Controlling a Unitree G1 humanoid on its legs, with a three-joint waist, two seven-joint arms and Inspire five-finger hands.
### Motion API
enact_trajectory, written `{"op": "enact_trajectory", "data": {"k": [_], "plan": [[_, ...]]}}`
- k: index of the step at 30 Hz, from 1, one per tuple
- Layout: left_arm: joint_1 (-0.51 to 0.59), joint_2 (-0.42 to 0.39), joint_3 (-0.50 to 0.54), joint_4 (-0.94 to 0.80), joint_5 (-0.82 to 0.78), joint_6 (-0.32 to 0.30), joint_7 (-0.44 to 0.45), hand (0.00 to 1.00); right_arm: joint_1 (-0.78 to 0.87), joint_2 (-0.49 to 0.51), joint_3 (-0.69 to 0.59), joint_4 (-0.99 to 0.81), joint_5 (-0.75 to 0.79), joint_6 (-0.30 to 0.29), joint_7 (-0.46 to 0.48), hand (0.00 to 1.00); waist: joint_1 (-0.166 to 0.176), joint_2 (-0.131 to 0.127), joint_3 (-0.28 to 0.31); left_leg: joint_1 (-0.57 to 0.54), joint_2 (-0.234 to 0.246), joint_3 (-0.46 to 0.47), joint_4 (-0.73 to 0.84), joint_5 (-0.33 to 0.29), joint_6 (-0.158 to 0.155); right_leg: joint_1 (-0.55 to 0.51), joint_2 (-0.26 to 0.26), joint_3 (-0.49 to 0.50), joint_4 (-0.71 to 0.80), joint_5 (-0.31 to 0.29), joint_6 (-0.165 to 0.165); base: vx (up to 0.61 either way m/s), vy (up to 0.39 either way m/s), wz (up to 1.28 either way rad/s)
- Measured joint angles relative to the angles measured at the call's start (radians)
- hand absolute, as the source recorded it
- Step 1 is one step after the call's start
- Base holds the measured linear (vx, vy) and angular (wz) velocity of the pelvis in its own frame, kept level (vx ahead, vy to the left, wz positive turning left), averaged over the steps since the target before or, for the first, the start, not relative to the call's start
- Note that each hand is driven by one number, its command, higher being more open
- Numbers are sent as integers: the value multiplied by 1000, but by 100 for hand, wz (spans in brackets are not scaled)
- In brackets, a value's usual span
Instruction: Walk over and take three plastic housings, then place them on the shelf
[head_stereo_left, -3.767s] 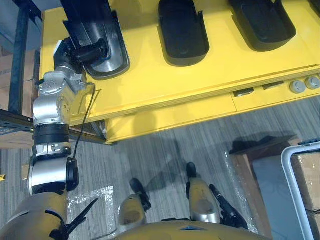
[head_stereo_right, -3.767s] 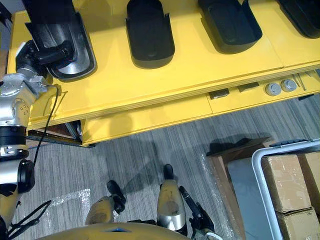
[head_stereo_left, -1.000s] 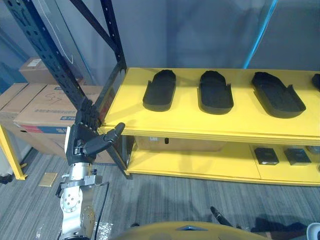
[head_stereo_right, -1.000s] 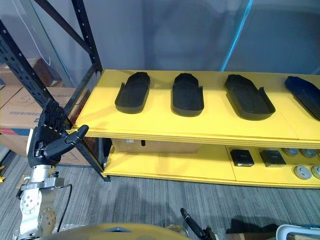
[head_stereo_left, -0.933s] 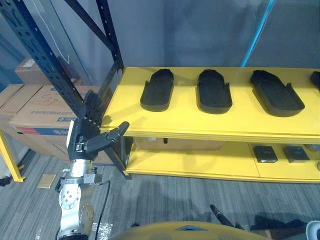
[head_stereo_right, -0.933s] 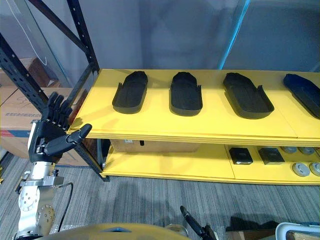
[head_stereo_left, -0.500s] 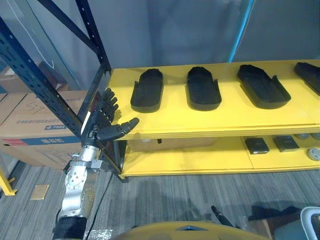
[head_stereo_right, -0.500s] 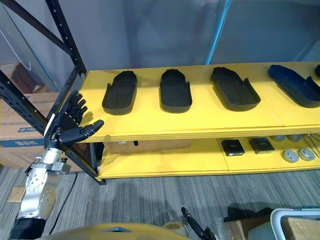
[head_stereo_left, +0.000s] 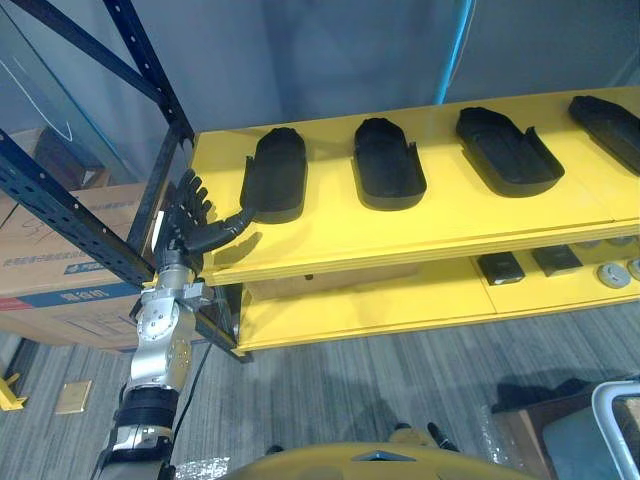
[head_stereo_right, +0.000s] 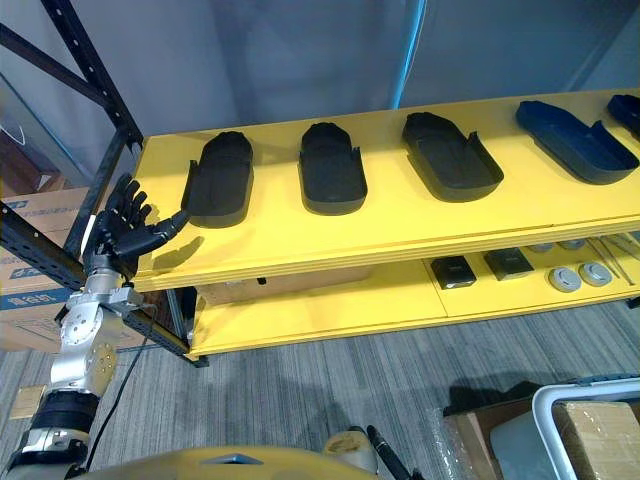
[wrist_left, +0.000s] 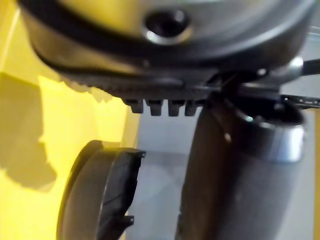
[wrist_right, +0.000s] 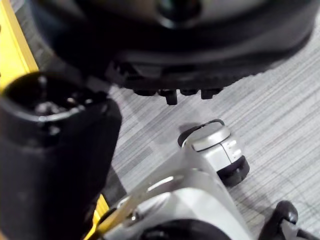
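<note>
Yellow shelf (head_stereo_left: 330, 232): front strip bare, open gaps between the black housings (head_stereo_left: 275, 172). At its left corner, a blue rack post (head_stereo_left: 75, 212) stands just beside the left hand (head_stereo_left: 183, 226).

- Cardboard boxes (head_stereo_left: 70, 285) stacked behind the dark blue rack upright (head_stereo_left: 60, 197).
- Two small black boxes (head_stereo_right: 455, 270) beside two round silver parts (head_stereo_right: 564, 279).
- White-rimmed bin (head_stereo_right: 537, 445) holding a carton (head_stereo_right: 600, 435), on grey striped floor (head_stereo_right: 330, 370).

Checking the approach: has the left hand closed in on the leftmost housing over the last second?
Yes. The left hand has come up and in toward the shelf: its thumb now reaches over the front-left corner, beside the leftmost housing.
</note>
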Motion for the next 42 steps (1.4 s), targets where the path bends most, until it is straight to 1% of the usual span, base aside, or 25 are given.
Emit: {"op": "enact_trajectory", "data": {"k": [1,4,8,14,15,18,31,34,35,36,37,38,39,40,41,42], "plan": [[-6,0,-1,9,0,13,-8,100,-1,0,0,-2,5,0,0,100,-6,1,0,2,0,4,0,0,0,-1,0,4,2,0,-1,4,-3,-9],[-32,0,-10,51,-5,52,-30,100,1,0,0,0,10,0,-2,100,-8,1,1,15,0,17,0,0,0,-3,0,18,12,-2,-3,-20,-3,-13],[-34,-2,-38,78,-46,71,-48,100,8,6,-12,0,9,0,-2,100,-17,1,1,19,0,27,0,0,0,-9,1,22,16,-2,-3,-51,-7,-5],[-34,-3,-38,154,-45,73,-30,100,12,13,-41,0,24,0,-5,100,-25,-3,1,21,1,39,0,-1,1,-18,1,31,22,-3,-8,-35,-5,-5],[-36,-3,-36,156,-43,70,-14,100,12,15,-52,0,32,0,-5,100,-25,-6,1,23,2,44,0,-1,1,-21,2,36,26,-2,-6,-4,-3,-7],[-36,-3,-35,165,-44,68,-6,100,11,16,-68,0,32,0,-5,100,-24,-7,1,29,2,51,-1,-2,0,-21,2,42,28,0,-3,6,-1,-7],[-45,-4,-34,165,-45,68,-7,100,11,26,-79,0,31,4,-3,100,-23,-18,-2,31,2,56,-1,-3,-2,-14,3,43,11,14,2,1,0,0],[-48,-6,-35,165,-27,60,35,100,11,28,-79,0,31,4,-3,100,-23,-19,-2,32,2,56,-1,-3,-2,-13,3,43,11,14,2,0,0,0],[-48,-11,-37,165,51,27,98,100,11,28,-79,0,32,3,-4,100,-23,-20,-2,32,2,56,-1,-3,-2,-13,3,43,11,15,2,0,0,0],[-48,-13,-37,163,83,7,133,100,11,28,-79,0,32,3,-5,100,-23,-20,-2,32,2,56,-1,-3,-2,-11,3,43,11,15,2,0,0,0],[-48,-15,-36,143,125,-23,201,100,11,29,-79,0,32,3,-6,100,-21,-22,-2,30,2,55,-1,-3,-2,-9,3,43,11,16,2,20,-2,4],[-47,-25,-31,98,152,-38,251,100,13,29,-81,1,34,3,-7,100,-15,-24,-1,28,2,52,-1,-3,-2,-9,2,42,11,16,3,19,-3,7],[-29,-48,-15,9,160,-89,287,100,12,33,-89,1,37,3,-10,100,-5,-29,2,24,1,49,-1,-3,-2,-9,1,41,12,16,3,3,-2,9],[-13,-60,-7,-48,158,-120,290,100,11,36,-95,1,38,3,-12,100,-2,-33,2,21,1,46,-1,-3,-1,-9,1,39,12,16,3,4,-3,14],[26,-81,-5,-161,150,-188,273,100,10,41,-101,1,38,2,-14,100,5,-39,-1,16,2,39,-1,-3,-1,-9,1,34,12,16,3,2,-2,13],[68,-107,-14,-264,126,-253,220,100,11,45,-108,1,38,1,-15,100,21,-43,-3,16,2,37,-1,-3,-1,-6,1,32,12,15,2,2,-2,12]]}}
